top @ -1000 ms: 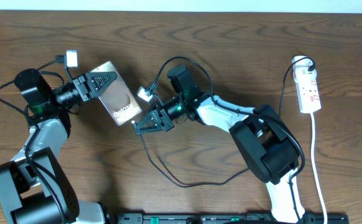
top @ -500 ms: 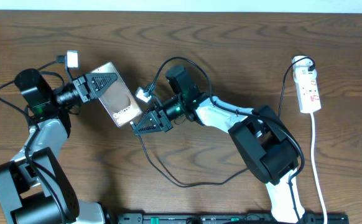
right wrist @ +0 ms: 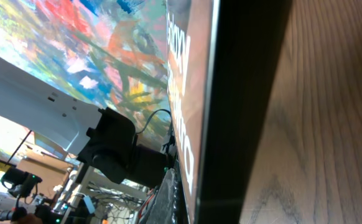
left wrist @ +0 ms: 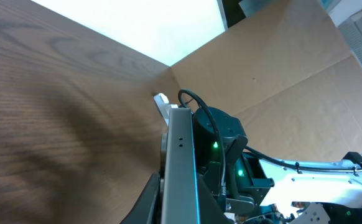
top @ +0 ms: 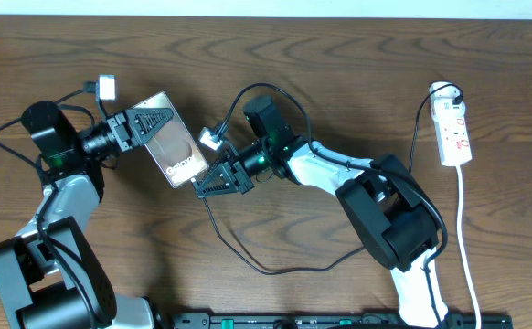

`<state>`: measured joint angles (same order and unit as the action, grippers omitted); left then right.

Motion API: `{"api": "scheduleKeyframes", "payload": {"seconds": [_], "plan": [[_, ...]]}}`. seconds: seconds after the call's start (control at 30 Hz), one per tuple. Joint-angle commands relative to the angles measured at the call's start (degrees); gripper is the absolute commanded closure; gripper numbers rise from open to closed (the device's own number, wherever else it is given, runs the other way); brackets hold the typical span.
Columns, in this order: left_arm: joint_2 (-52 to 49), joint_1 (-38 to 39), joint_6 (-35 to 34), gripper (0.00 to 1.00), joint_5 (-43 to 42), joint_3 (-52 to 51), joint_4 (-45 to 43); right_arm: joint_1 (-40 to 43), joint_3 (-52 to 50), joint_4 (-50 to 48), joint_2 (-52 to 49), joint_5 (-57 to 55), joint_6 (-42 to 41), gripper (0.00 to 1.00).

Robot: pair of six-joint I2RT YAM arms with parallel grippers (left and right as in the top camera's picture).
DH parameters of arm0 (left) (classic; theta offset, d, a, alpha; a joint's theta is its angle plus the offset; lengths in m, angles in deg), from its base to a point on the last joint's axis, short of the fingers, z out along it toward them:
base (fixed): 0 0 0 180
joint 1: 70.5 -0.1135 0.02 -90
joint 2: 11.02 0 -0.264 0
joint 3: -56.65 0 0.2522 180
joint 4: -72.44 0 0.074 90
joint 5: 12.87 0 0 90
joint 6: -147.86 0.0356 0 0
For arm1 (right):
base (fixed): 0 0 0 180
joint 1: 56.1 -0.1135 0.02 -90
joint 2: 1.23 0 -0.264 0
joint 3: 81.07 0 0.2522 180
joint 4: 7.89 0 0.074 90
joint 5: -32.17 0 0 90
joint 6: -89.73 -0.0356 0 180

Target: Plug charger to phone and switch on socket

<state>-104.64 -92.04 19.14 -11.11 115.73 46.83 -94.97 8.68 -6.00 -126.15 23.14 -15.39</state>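
Over the bench (top: 339, 64), the phone (top: 179, 151) hangs pinched between the left fingers (top: 152, 120), the socket (top: 455, 132) lies untouched well apart, and the charger (top: 271, 271) trails from the right fingers (top: 220, 180), hold untellable, at the phone's edge, seemingly not yet plugged.

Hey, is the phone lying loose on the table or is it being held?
Held: the left gripper is shut on the phone at its upper end. Its lower edge is clear of the table.
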Motion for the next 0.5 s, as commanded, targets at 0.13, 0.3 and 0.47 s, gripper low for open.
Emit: {"api": "scheduleKeyframes", "payload": {"seconds": [0.13,0.3,0.47], "plan": [[1.14,0.13,0.57,0.92,-1.79,-0.11,-0.17,-0.17,0.04,-1.03,0.2,0.33,-0.74,0.99],[1.14,0.13,0.57,0.93,-1.79,-0.11,0.28,-0.17,0.04,-1.2,0.2,-0.07,-0.76,0.99],[1.14,0.13,0.57,0.93,-1.79,-0.11,0.37,-0.17,0.04,-1.22,0.2,-0.92,-1.18,0.99]]}}
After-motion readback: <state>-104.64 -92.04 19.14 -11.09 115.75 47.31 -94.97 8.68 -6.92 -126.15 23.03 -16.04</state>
